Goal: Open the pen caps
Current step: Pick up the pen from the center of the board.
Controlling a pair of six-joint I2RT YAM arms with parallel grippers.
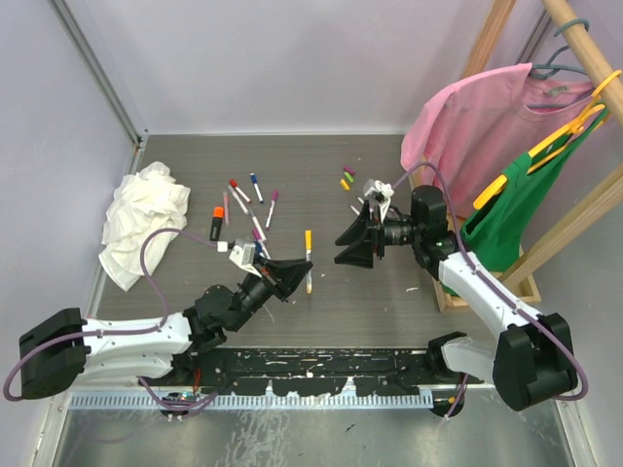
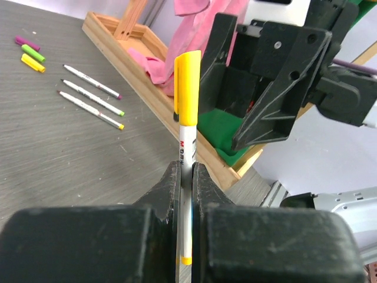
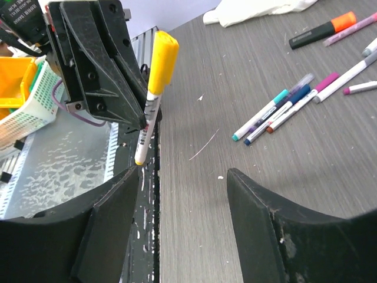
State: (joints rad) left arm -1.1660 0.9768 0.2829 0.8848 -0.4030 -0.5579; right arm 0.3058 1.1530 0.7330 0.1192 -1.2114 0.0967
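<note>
Black left claw point(image 2: 185, 171) is clamped shut on the white barrel of a pen point(image 2: 186, 153), just below its yellow cap point(image 2: 187, 88), which sits fully on the pen. The claw holds the pen near the middle of the desk point(image 1: 321, 165), somewhat toward the near edge, cap end pointing up. Facing it from the right, the right claw point(image 3: 182, 172) has its fingers wide apart with nothing between them; the yellow cap is just ahead of it, not touching. Beyond the left claw, toward the far edge, a cluster of capped pens point(image 1: 255, 209) lies scattered beside an orange-capped highlighter point(image 1: 218, 219). Right of middle near the far edge lie a few loose caps point(image 2: 29, 53), purple, green and yellow, with three uncapped pens point(image 2: 94, 97) just beside them. A crumpled white cloth point(image 1: 141, 219) rests at the left edge. Pink and green garments point(image 1: 477, 117) hang off the right edge.
</note>
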